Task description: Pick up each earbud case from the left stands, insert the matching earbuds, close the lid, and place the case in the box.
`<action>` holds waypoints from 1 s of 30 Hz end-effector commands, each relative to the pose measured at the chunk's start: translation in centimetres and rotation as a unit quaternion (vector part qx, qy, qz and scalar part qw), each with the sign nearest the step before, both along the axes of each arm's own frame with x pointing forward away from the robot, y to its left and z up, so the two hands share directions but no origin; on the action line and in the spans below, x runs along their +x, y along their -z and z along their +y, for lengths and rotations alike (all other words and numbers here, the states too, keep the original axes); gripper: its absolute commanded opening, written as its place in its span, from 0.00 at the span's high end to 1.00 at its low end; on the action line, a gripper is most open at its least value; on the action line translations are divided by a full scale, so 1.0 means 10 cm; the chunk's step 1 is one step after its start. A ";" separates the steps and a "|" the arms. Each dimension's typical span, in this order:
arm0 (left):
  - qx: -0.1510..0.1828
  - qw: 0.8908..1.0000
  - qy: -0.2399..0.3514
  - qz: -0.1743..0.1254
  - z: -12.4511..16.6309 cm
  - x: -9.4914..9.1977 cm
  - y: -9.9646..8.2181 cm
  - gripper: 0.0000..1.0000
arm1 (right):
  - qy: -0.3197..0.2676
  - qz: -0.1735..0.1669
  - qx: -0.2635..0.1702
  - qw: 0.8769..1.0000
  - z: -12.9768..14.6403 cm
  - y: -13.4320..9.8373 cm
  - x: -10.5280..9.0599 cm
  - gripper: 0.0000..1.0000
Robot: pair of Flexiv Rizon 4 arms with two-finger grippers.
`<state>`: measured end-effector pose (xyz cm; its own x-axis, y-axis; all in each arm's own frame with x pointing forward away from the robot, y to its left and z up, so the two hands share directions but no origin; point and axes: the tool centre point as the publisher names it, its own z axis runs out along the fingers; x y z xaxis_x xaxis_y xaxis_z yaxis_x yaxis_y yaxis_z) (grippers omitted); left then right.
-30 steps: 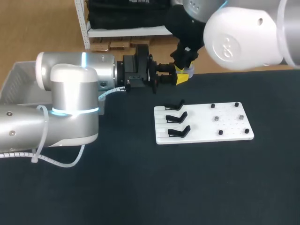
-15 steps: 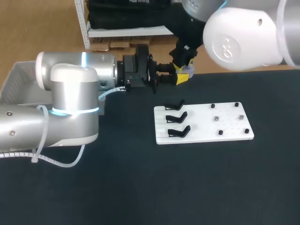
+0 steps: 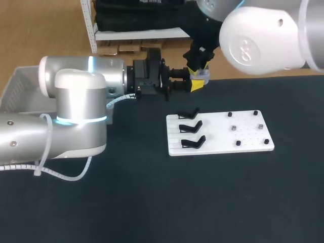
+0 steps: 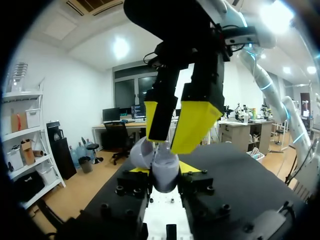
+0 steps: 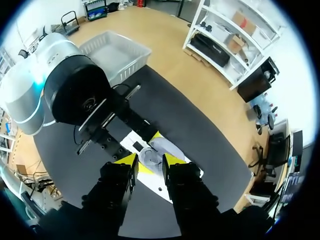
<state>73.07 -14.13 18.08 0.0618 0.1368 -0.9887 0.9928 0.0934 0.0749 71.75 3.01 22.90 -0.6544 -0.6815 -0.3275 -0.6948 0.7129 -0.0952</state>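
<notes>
Black tabletop (image 3: pixel 152 212) for the work surface. The earbud case (image 4: pixel 160 161), pale lavender with its lid flipped up, is in the air just past the far-left corner of the white stand board (image 3: pixel 217 137). The left gripper (image 4: pixel 164 171) is clamped on it from both sides. The right gripper (image 5: pixel 150 160) hangs right over the open case, very close. It's not clear whether it's pinching an earbud or has let go, since that spot is too hidden.

What could go wrong: if the right gripper isn't lined up, a bud could seat crooked or land in the wrong well. A hard push down could also twist the case in the left gripper's grip or bump the lid.

As for containers, the case's wells are hidden behind the lid and the grippers. The three black stands (image 3: pixel 191 127) on the board's left half carry no cases. There are a few small dark bits (image 3: pixel 238 143) on its right half, too small to name. The grey bin (image 3: pixel 17 86) sits well left of the board, and no case shows in the part that's visible.
</notes>
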 end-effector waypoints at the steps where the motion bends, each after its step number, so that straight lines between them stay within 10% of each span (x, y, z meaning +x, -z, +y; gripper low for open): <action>1: -0.004 1.000 -0.003 -0.003 0.00 -0.02 0.01 1.00 | -0.003 -0.008 0.015 1.000 -0.03 -0.17 -0.08 0.68; 16: -0.004 1.000 -0.003 -0.003 0.00 -0.02 0.01 1.00 | 0.124 -0.036 0.079 0.989 0.02 -0.01 0.65 0.60; 30: -0.004 1.000 -0.003 -0.003 0.00 -0.02 0.01 1.00 | 0.141 -0.019 0.068 0.987 -0.21 0.09 0.38 0.60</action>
